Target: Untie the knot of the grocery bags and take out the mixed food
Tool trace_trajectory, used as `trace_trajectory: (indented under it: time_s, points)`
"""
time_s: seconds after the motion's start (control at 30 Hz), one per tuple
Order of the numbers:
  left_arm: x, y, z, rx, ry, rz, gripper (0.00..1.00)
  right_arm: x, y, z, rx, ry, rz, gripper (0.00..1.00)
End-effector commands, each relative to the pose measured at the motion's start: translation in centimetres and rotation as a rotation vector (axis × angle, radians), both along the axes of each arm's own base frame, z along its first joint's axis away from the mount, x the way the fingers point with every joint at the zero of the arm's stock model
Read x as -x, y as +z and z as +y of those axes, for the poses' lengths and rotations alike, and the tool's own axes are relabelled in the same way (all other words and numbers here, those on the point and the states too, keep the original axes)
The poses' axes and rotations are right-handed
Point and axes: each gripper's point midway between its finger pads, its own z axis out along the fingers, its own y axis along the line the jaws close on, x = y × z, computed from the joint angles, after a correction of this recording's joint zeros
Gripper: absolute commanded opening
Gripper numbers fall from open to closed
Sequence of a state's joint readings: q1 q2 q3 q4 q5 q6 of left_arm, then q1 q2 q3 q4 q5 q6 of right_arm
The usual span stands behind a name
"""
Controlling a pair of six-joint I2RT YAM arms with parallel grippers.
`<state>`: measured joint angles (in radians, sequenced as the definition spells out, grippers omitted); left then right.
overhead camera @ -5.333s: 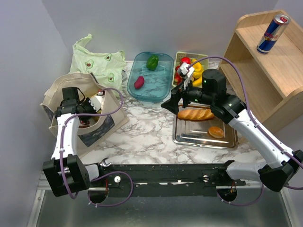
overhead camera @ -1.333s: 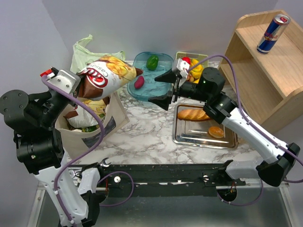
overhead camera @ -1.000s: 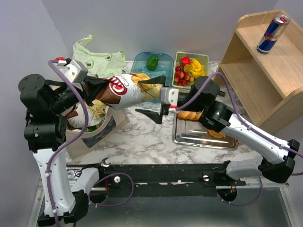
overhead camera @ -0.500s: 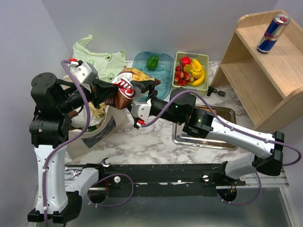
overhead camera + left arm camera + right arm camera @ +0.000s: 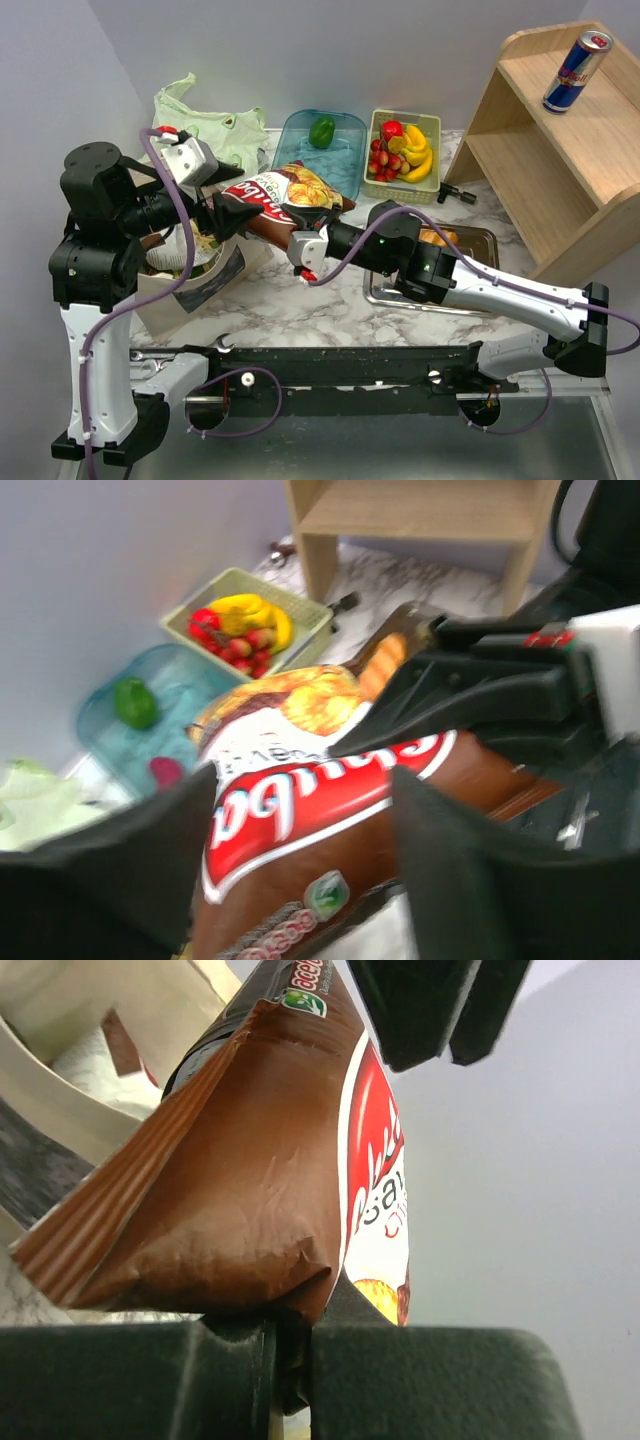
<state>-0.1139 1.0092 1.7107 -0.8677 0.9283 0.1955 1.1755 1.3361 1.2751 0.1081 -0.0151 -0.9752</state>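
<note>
Centre-left of the overhead view: the brown crisp bag (image 5: 290, 195) hangs in the air above the marble top, just right of the beige tote (image 5: 200, 285).

Pincers: the right gripper (image 5: 290, 1350) is closed on the bag's lower corner, the foil pinched flat between its jaws. The left gripper (image 5: 300, 820) has its jaws parted. The bag lies between them, and in the right wrist view they look clear of it.

Progress, as I judge it:
- The pale green bag (image 5: 205, 125) lies slack in the upper left. I see no bunched twist on it, so its knot looks undone.
- The green pepper (image 5: 322, 131) sits in the teal tub (image 5: 345, 165).
- The red fruit and bananas (image 5: 415, 160) fill the basket (image 5: 432, 125) at upper centre.
- This crisp bag is out of the tote but not yet set down.
- More packets (image 5: 175, 255) show inside the tote's mouth, so unloading is unfinished.

Appearance: the bag is glossy brown foil with a red oval logo in white script, a picture of golden crisps and a crimped end seam. It is puffed and tilted, and creased where it is pinched.
</note>
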Motion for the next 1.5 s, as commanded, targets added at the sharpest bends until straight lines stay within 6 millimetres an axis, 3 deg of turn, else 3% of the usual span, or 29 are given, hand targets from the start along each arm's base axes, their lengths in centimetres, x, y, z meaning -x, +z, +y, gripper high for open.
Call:
trace_trajectory:
  time_s: [0.0,0.1,0.23,0.4,0.57,0.77,0.87,0.93,1.1,1.2,1.23,1.3,1.33,1.4,1.47]
  points:
    - [2.1,0.3,0.6,-0.113,-0.048,-0.074,0.86,2.6,2.9,-1.2,-0.07,0.081,0.001,0.01]
    - [4.6,-0.6,0.7,-0.23,-0.163,-0.194,0.93,3.0,2.1,-2.2,-0.044,0.077,0.055,0.01]
    - [6.2,-4.0,1.5,-0.407,-0.263,-0.281,0.93,4.2,1.0,-3.2,-0.006,0.109,0.155,0.01]
    - [6.5,-6.1,1.7,-0.516,-0.336,-0.345,0.94,5.6,-0.6,-3.2,0.057,0.167,0.233,0.01]
    - [5.8,-7.9,1.2,-0.575,-0.372,-0.402,0.94,7.1,-0.4,-3.0,0.071,0.242,0.282,0.01]
    - [6.9,-11.7,0.6,-0.631,-0.471,-0.331,0.94,7.0,0.2,-2.9,0.046,0.225,0.326,0.01]
    - [6.2,-12.6,0.4,-0.635,-0.445,-0.345,0.93,7.4,0.3,-2.9,0.043,0.247,0.338,0.01]
    - [5.4,-12.3,0.1,-0.612,-0.396,-0.373,0.85,8.0,0.3,-2.9,0.054,0.276,0.35,0.01]
    - [4.2,-10.7,-0.4,-0.527,-0.292,-0.379,0.27,8.7,0.1,-3.0,0.058,0.307,0.371,0.07]
    - [4.4,-9.9,-0.7,-0.468,-0.261,-0.376,0.03,8.7,-0.4,-3.2,0.068,0.296,0.378,0.2]
    - [4.4,-9.8,-0.7,-0.455,-0.252,-0.365,0.0,8.6,-0.5,-3.3,0.07,0.29,0.378,0.31]
    - [4.5,-9.7,-0.8,-0.437,-0.249,-0.341,0.0,8.4,-0.8,-3.5,0.073,0.275,0.38,0.68]
    - [4.6,-9.6,-0.9,-0.428,-0.25,-0.335,0.0,8.3,-0.8,-3.6,0.072,0.267,0.383,0.79]
    - [4.7,-9.6,-1.1,-0.419,-0.26,-0.332,0.0,8.1,-0.7,-3.7,0.077,0.255,0.387,0.91]
    - [4.4,-9.4,-1.3,-0.402,-0.248,-0.316,0.0,8.3,-0.6,-3.6,0.1,0.266,0.384,0.97]
